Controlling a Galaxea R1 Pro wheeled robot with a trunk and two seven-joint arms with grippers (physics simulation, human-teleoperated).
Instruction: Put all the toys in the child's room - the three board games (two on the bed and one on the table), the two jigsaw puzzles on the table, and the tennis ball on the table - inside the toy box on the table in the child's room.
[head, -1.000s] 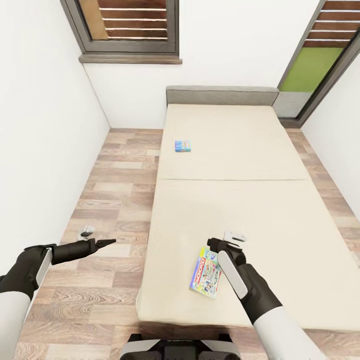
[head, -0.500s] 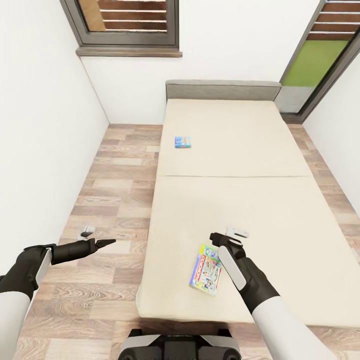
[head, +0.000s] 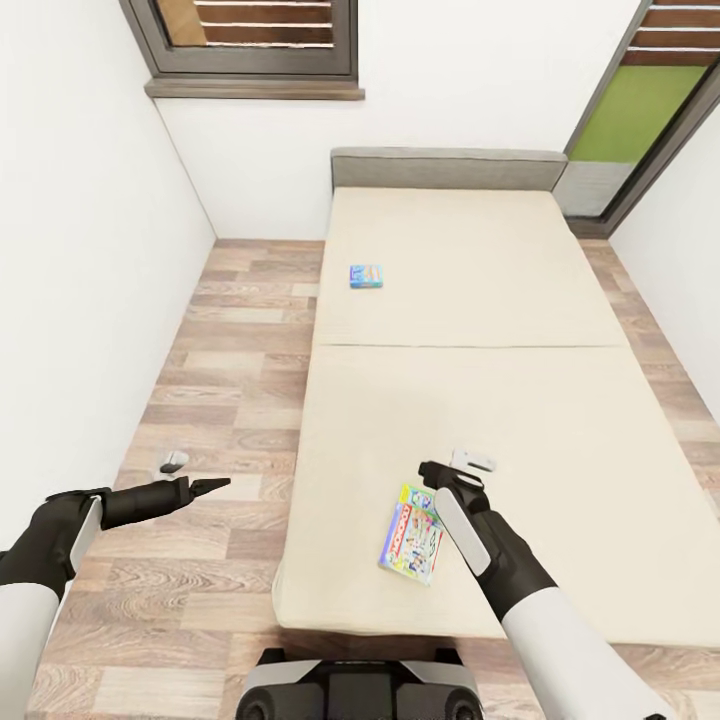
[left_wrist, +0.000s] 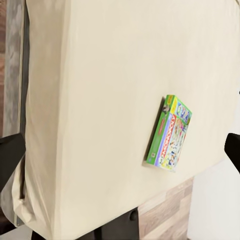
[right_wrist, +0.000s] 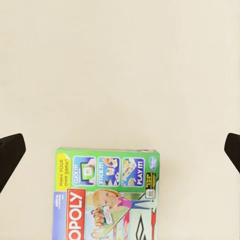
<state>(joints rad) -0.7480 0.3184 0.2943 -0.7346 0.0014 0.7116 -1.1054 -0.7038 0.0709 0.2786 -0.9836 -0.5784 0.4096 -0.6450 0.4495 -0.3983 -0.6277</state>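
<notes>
The left tool (head: 208, 486), a black pair of slim fingers at the end of a black forearm, is hanging over the wood-plank floor (head: 230, 400) beside the bed, pointing toward the mattress; in the head view its fingers are lying close together, while its own wrist camera is showing dark fingertips at both far edges of the picture, so I cannot tell how wide it stands. It is holding nothing and touching nothing.

The right tool (head: 452, 472), black with a white-grey tip, is hovering over the near half of the bed (head: 470, 300), just beside the far corner of the large pale-green board game box with a red title band and busy printed cover (head: 411, 534). Its fingertips (right_wrist: 11, 155) are sitting wide apart at the picture's edges in the right wrist view, with bare mattress between them and the box (right_wrist: 107, 195) lying flat just short of that gap; it is gripping nothing.

The small blue board game box (head: 366, 276) is lying flat on the far mattress half, near the bed's left edge, well apart from the large one.

The bed is standing with its grey headboard (head: 448, 168) against a plain white wall (head: 90, 250), between a dark-framed window (head: 250, 50) and a tall dark-framed opening (head: 650, 110).
</notes>
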